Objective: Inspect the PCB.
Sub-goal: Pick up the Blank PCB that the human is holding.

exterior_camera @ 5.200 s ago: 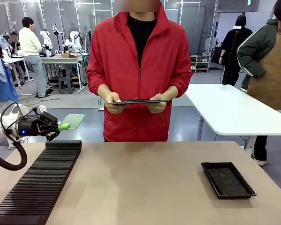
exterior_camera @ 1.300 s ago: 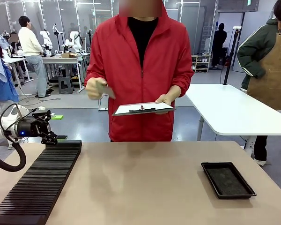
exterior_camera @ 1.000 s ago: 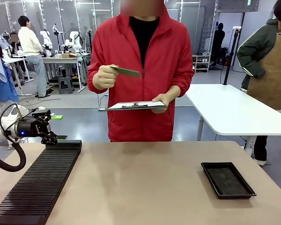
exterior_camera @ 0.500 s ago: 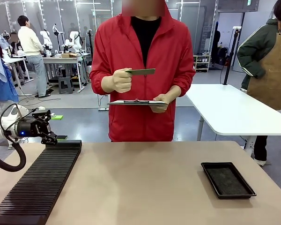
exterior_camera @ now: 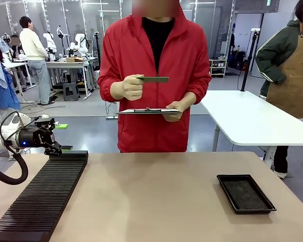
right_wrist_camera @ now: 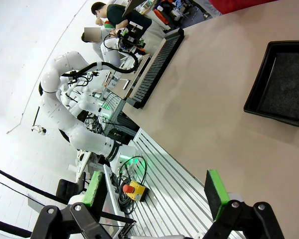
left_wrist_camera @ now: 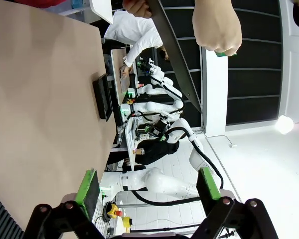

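Across the table a person in a red jacket holds the PCB (exterior_camera: 154, 79), a thin green board, level at chest height in one hand (exterior_camera: 129, 86). The other hand steadies a clipboard (exterior_camera: 149, 110) just below it. The left wrist view catches a green corner of the PCB (left_wrist_camera: 224, 52) under the person's fist. My left gripper (exterior_camera: 55, 136) hovers at the table's far left, over the far end of a black slotted rack (exterior_camera: 40, 196), far from the board. It stands open (left_wrist_camera: 148, 185) and holds nothing. My right gripper (right_wrist_camera: 153, 191) is open too, high above the table.
A shallow black tray (exterior_camera: 246, 193) lies at the right of the tan table (exterior_camera: 151, 196), and it appears as the same tray (right_wrist_camera: 281, 89) in the right wrist view. A white table (exterior_camera: 252, 118) and other people stand behind.
The person has lifted the PCB from beside the clipboard up to chest height and turned it level. My left gripper has opened, but neither arm has moved much.
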{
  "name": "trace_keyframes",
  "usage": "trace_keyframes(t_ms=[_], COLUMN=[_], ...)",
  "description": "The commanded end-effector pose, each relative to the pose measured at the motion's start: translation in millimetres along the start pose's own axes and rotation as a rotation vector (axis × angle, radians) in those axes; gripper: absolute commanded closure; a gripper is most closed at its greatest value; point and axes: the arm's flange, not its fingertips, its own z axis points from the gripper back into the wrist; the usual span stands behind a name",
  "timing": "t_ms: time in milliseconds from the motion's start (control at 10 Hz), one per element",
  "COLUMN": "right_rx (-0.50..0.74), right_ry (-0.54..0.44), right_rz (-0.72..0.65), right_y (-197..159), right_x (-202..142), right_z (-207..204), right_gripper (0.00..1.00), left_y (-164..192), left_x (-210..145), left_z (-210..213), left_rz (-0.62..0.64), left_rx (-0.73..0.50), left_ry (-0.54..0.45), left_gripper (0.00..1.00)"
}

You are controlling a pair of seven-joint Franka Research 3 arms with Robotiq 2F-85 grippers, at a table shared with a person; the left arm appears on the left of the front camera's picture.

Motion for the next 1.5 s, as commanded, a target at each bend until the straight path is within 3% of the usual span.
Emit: trace_keyframes(t_ms=[0, 400, 500, 800, 900, 1000, 1100, 1400], right_rx=[0.006, 0.006, 0.006, 0.006, 0.006, 0.006, 0.006, 0.006], right_ry=[-0.002, -0.002, -0.002, -0.002, -0.002, -0.002, -0.002, -0.002], right_rz=[0.007, 0.007, 0.007, 0.007, 0.007, 0.007, 0.007, 0.007], right_y=[0.6, 0.6, 0.6, 0.6, 0.6, 0.6, 0.6, 0.6], right_x=[-0.7, -0.7, -0.7, -0.7, -0.7, -0.7, -0.7, -0.7], right_z=[1.4, 1.4, 1.4, 1.4, 1.4, 1.4, 1.4, 1.4], right_gripper=[0.0, 0.0, 0.0, 0.0, 0.0, 0.0, 0.0, 0.0], left_y=[-9.4, -33.8, -41.1, -53.4, -55.8, -58.1, -56.0, -56.9], left_x=[-6.5, -75.1, -108.0, -189.8, -216.5, -240.8, -256.2, -266.7], left_z=[4.1, 51.8, 66.7, 98.8, 112.9, 126.3, 142.1, 166.3], left_rz=[-0.002, 0.037, 0.004, -0.027, -0.024, -0.008, -0.03, -0.033], left_rx=[0.012, -0.008, 0.024, -0.044, -0.022, -0.106, -0.044, -0.016], left_ry=[0.037, 0.001, -0.039, -0.093, -0.093, -0.049, -0.115, -0.132], left_gripper=[0.0, 0.0, 0.0, 0.0, 0.0, 0.0, 0.0, 0.0])
